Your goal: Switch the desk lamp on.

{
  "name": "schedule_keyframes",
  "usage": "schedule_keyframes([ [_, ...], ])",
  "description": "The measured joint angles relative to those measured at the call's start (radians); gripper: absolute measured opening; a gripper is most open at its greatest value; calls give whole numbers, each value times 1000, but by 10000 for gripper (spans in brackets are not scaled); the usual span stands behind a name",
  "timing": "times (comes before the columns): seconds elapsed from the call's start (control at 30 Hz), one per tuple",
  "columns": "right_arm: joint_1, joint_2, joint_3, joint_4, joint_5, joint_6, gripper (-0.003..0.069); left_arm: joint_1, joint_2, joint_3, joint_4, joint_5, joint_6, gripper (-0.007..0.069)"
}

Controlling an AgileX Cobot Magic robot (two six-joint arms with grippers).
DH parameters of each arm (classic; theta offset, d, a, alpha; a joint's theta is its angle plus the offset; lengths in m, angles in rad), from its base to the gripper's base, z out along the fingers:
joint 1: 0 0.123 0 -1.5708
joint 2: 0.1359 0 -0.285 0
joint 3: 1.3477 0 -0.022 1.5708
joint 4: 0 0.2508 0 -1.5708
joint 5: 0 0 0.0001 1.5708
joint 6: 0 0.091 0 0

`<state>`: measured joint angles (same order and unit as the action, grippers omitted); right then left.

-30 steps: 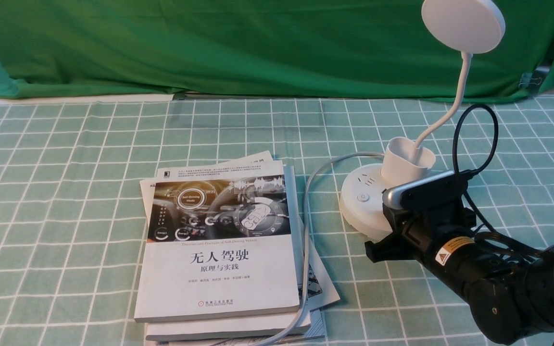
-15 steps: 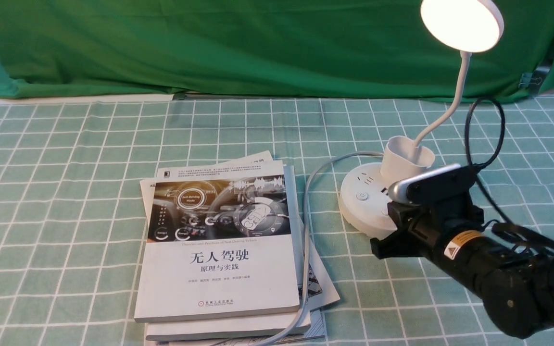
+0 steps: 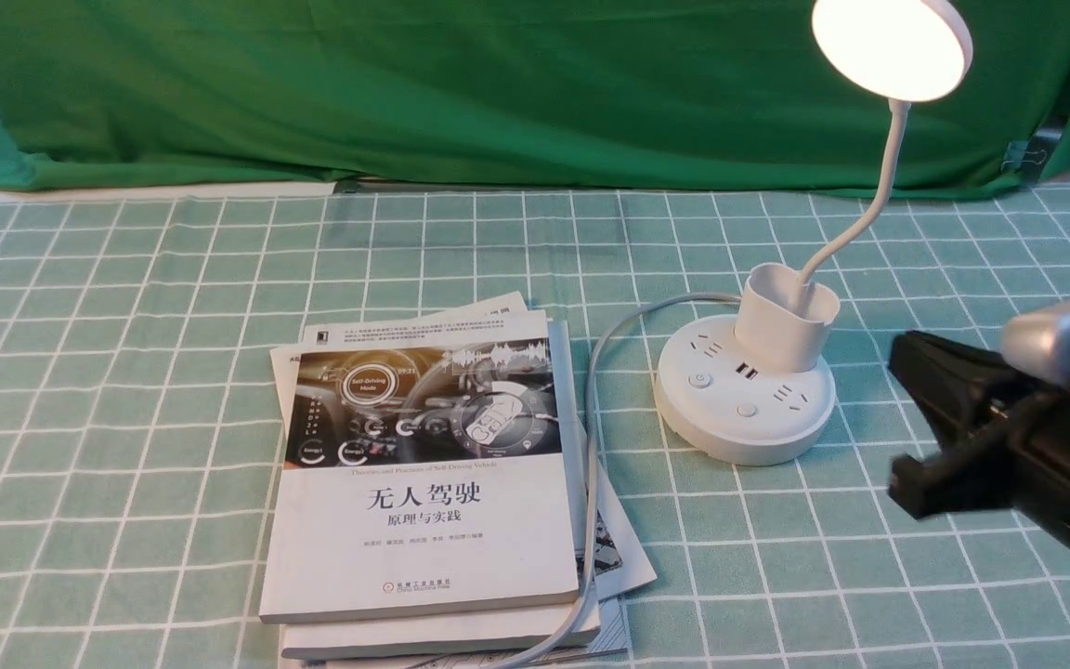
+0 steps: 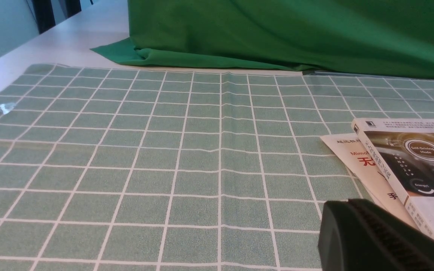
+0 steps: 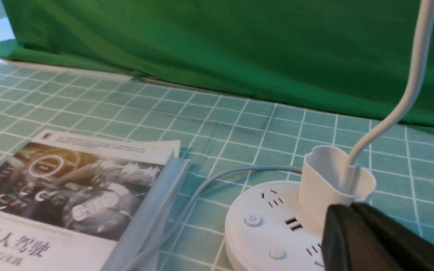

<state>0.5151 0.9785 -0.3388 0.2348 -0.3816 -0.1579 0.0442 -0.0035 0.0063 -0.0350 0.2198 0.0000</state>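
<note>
The white desk lamp stands right of centre on the checked cloth. Its round disc head (image 3: 893, 46) glows. A thin neck (image 3: 879, 195) bends down into a cup-shaped holder (image 3: 786, 321) on the round puck base (image 3: 744, 404), which has sockets and two buttons (image 3: 746, 410). My right gripper (image 3: 897, 348) is shut and empty, off the base to its right, well above the table. In the right wrist view the gripper (image 5: 347, 210) only shows in front of the base (image 5: 266, 229), clear of it. My left gripper (image 4: 347, 205) is shut and empty, low over the cloth beside the books.
A stack of books (image 3: 424, 465) lies left of the lamp, also seen in the left wrist view (image 4: 409, 162). The lamp's grey cable (image 3: 591, 446) runs along the books' right edge to the front. A green backdrop cloth (image 3: 498, 93) hangs at the table's far edge.
The lamp head went from dark to lit. My right gripper was on the base's front button, then lifted off and drew back to the right, uncovering the base.
</note>
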Motion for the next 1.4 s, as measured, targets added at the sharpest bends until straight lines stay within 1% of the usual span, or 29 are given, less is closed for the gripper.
schedule_keyframes([
  [0.2,3,-280,68,0,170,2,49,0,0,0,0,0,0,21],
  [0.3,3,-404,92,0,220,7,62,0,0,0,0,0,0,21],
  [0.47,3,-548,124,0,230,-24,76,0,0,0,0,0,0,21],
  [0.63,3,-637,138,-18,238,-45,94,0,0,0,0,0,0,21],
  [0.87,-9,-683,175,-42,228,-47,115,0,0,0,0,0,0,21],
  [0.93,-52,-694,209,-47,228,-44,118,0,0,0,0,0,0,21],
  [1.03,-159,-722,257,-52,235,-14,128,0,0,0,0,0,0,21],
  [1.07,-177,-724,263,-53,237,-12,129,0,0,0,0,0,0,21],
  [1.13,-299,-763,295,-75,258,5,136,0,0,0,0,0,0,21],
  [1.17,-344,-781,304,-93,269,11,138,0,0,0,0,0,0,21],
  [1.2,-352,-788,306,-100,276,15,139,0,0,0,0,0,0,21],
  [1.27,-445,-833,335,-150,297,82,144,0,0,0,0,0,0,21],
  [1.37,-493,-890,345,-225,342,213,149,0,0,0,0,0,0,21],
  [1.4,-494,-897,345,-228,349,228,150,0,0,0,0,0,0,21],
])
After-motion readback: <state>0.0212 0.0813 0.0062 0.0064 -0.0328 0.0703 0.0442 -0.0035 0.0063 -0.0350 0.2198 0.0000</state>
